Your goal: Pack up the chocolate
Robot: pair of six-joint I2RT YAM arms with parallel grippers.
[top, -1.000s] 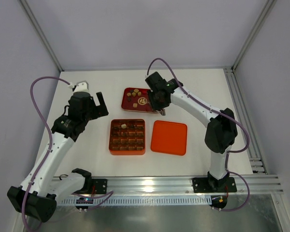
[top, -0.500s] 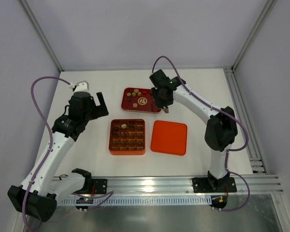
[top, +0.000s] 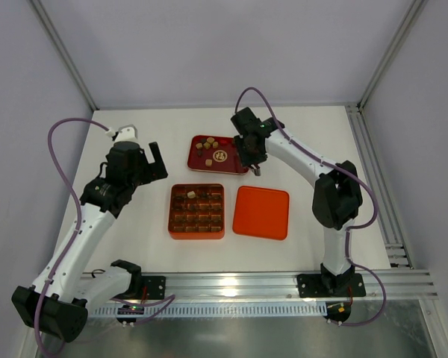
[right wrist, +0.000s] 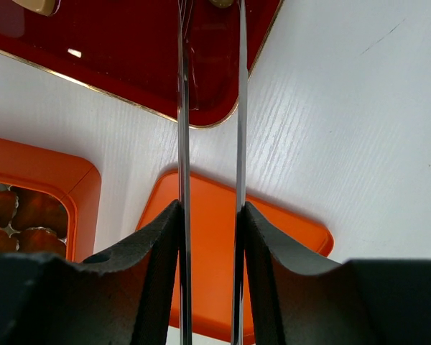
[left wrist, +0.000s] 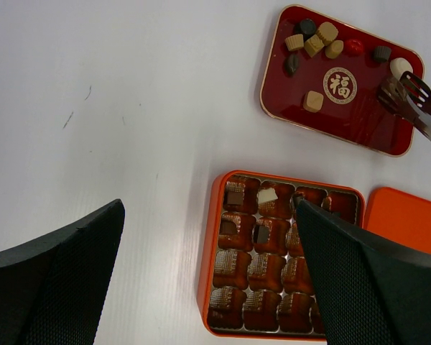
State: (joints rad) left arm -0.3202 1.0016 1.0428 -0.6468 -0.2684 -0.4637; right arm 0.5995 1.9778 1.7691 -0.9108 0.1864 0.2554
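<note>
We see most of the loose chocolate (left wrist: 314,100) on the dark red tray (left wrist: 359,123). A cluster of tan and dark pieces sits toward its 10 o'clock corner, and one tan cube lies by the white emblem (left wrist: 340,85). A few more pieces already sit in the upper cells of the orange box (left wrist: 214,237); the other cells show only their paper cups.

In the top view the tray lies at 12 o'clock of the box. The orange lid (top: 261,212) rests flat on the white tabletop (left wrist: 129,108) at the box's 3 o'clock, just beside it.

The right end effector (right wrist: 210,208) is clamped on a pair of thin metal tongs (right wrist: 181,108), its pads pressing both blades. The tips of the tongs stand slightly apart over the tray's 3 o'clock end, close to a cream piece. Whether they touch it we cannot tell.

The left end effector (left wrist: 208,208) hangs with its jaws spread wide and nothing between them. It is above the tabletop at about 10 o'clock of the box, apart from both box and tray.
</note>
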